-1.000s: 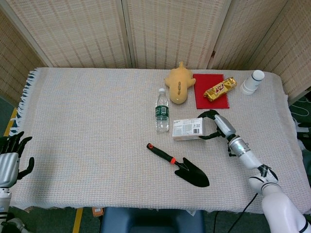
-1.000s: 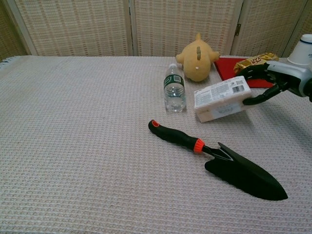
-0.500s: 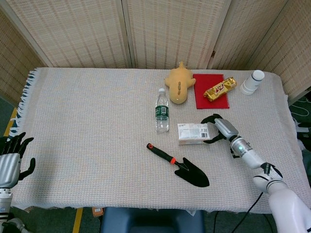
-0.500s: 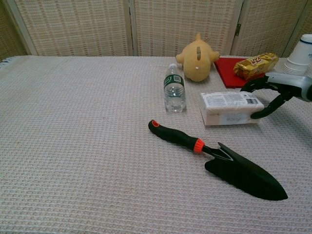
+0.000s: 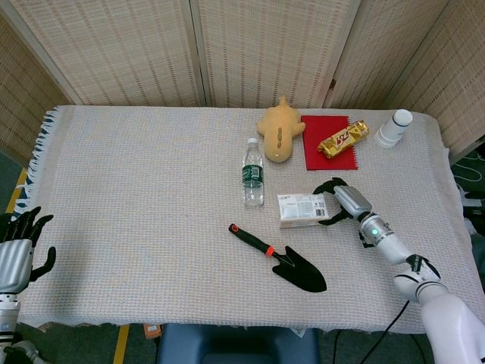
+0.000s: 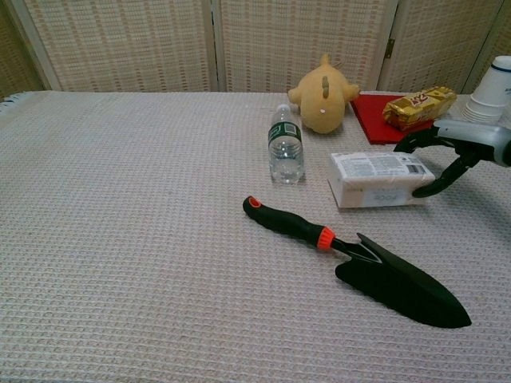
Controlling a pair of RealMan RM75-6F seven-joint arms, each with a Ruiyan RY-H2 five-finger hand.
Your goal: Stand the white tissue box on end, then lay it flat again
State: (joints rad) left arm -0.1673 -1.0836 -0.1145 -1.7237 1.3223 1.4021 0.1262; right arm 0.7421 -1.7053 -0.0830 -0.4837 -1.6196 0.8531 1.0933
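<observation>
Box point(image 5: 302, 209) lies flat on the table point(image 5: 136, 189), right of centre, printed face up, long side roughly parallel to the front edge. Right hand point(image 5: 339, 199) sits at the box's right end: fingers point(image 6: 415, 139) curved apart, one arching over the back corner, another point(image 6: 444, 182) hooked toward the front corner. Fingertips are at or just off the box end; can't tell from either view whether they actually touch. No firm clamp visible.

Bottle point(image 5: 252, 174) stands upright just left of the box, slightly further back. Trowel point(image 5: 281, 259) lies in front of the box toward the front edge, orange-tipped handle pointing back-left, black blade front-right. Plush point(image 5: 279, 132) sits behind the bottle near the back edge. Red pad point(image 5: 318, 148) lies right of the plush, touching or nearly so, with a gold snack pack point(image 5: 342, 139) resting across its right side. Cup stack point(image 5: 394, 127) stands near the back right corner, well apart from the box.

Left hand point(image 5: 15, 250) hangs off the front left corner, above table level, fingers spread and holding nothing; seen only in the head view. Woven cloth covers the whole table, fringe along the left edge. Wicker screens point(image 5: 265, 45) stand behind the back edge.
</observation>
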